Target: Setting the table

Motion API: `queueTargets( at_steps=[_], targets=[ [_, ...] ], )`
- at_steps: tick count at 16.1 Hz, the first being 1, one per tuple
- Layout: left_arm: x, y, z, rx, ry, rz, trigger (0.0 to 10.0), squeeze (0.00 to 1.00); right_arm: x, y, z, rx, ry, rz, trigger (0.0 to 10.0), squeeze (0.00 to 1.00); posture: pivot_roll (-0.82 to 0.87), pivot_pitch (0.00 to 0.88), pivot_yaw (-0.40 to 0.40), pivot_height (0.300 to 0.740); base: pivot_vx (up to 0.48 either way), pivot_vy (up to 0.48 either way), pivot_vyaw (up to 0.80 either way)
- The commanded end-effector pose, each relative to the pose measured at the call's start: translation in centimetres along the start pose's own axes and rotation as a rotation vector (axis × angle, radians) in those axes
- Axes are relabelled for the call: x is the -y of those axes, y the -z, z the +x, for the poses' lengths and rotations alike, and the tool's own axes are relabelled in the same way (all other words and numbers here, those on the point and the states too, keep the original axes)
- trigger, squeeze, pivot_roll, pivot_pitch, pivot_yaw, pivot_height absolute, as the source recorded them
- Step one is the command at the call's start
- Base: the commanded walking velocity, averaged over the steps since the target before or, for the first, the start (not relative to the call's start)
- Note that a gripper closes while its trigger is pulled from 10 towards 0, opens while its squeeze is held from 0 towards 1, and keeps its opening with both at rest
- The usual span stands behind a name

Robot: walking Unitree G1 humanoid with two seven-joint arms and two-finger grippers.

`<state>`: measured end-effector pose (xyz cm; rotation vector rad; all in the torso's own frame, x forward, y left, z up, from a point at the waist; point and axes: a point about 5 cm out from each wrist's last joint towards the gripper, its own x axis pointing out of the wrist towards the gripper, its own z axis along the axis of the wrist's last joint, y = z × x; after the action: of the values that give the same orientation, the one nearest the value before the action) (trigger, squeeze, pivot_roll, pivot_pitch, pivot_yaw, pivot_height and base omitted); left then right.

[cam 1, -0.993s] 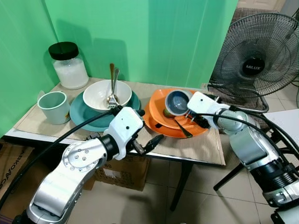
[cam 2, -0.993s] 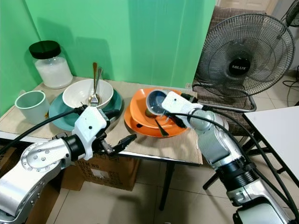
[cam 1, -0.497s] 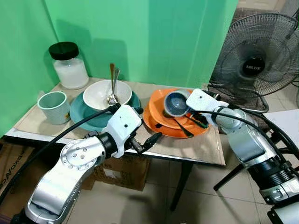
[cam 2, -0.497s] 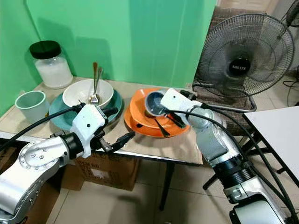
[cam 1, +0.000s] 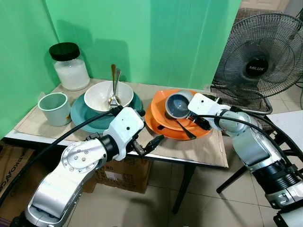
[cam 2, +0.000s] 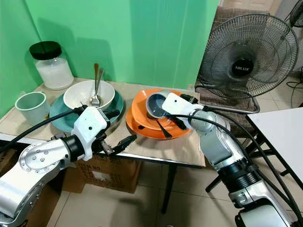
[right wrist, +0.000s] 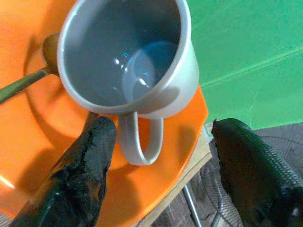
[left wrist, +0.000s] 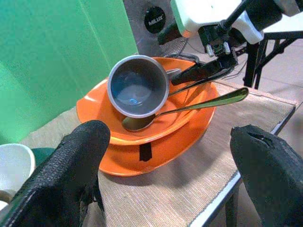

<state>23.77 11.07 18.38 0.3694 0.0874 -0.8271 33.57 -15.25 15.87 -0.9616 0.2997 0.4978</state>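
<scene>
Right gripper (right wrist: 156,156), fingers spread wide, straddles the grey mug's (cam 1: 178,104) handle (mug tipped on the orange plates (cam 1: 158,124)) at frame centre-right; left gripper (cam 1: 152,143) open.

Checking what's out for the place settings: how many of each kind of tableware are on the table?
Plates: 3, two orange, one teal
Bowls: 1, white
Mugs: 2, grey, pale green
Cutlery: 4, two in the bowl, two on the orange plates
Total: 10

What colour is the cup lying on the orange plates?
Grey cup, best seen in the right wrist view.
</scene>
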Motion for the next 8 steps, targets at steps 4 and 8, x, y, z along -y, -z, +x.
queueTargets(
  at_steps=[4, 8],
  targets=[
    [0.17, 0.01, 0.06, -0.008, 0.023, 0.017, 10.0, 0.0, -0.1, 0.08, 0.28, -0.017, -0.023, -0.028, 10.0, 0.0, -0.12, 0.0, 0.003, 0.74, 0.0, 0.0, 0.0],
    [0.1, -0.09, 0.12, -0.006, 0.029, 0.027, 10.0, 0.0, 0.1, -0.23, 0.68, -0.048, -0.047, -0.068, 4.0, 0.0, -0.12, 0.0, 0.001, 0.74, 0.0, 0.0, 0.0]
  ],
)
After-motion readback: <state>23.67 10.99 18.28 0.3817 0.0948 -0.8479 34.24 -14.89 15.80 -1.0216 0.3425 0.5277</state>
